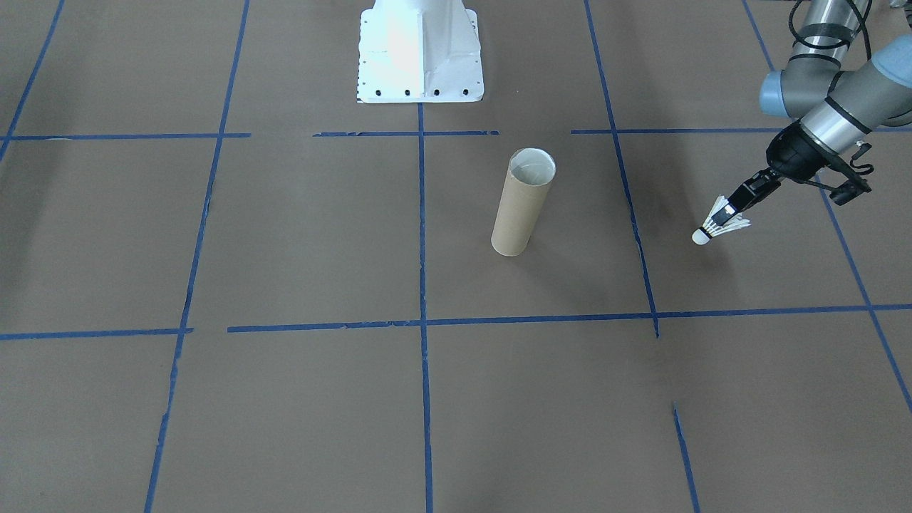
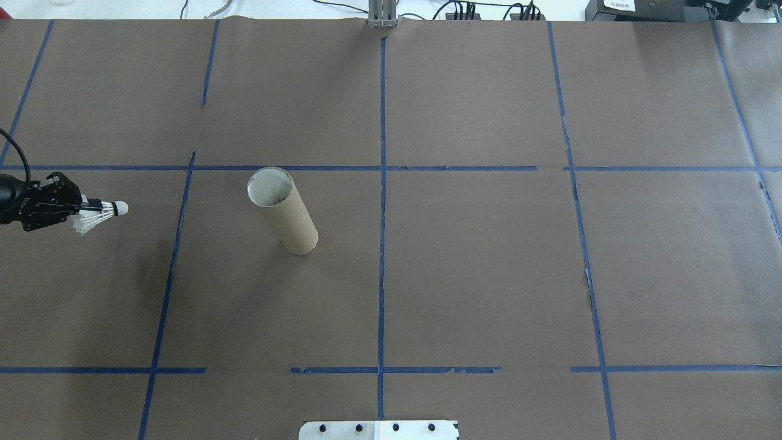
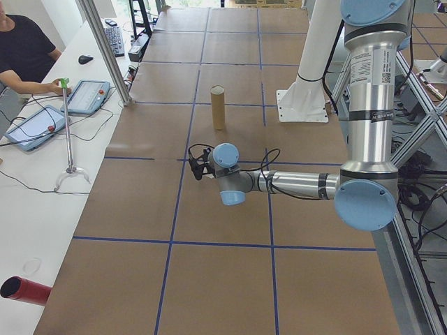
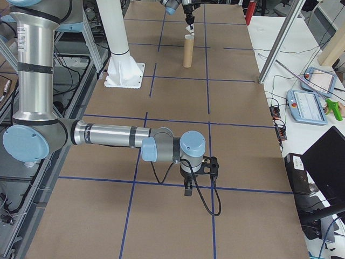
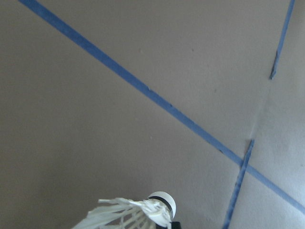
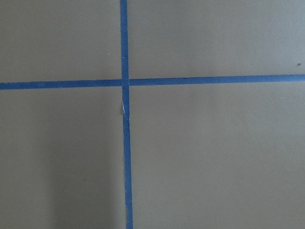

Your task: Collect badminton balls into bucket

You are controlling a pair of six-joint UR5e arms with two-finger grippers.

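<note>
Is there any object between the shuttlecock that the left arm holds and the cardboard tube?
Nothing visible. The left end effector holds the shuttlecock, and only bare table lies between it and the upright tube.

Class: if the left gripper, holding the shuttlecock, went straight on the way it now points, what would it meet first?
Probably the brown table paper: the left gripper tilts downward with the shuttlecock. The cardboard tube lies farther along; depth is unclear.

White shuttlecock (image 1: pixel 718 227) with black band, brown tube (image 1: pixel 521 203) pale inside, brown surface (image 1: pixel 285 235) gridded with blue tape.
</note>
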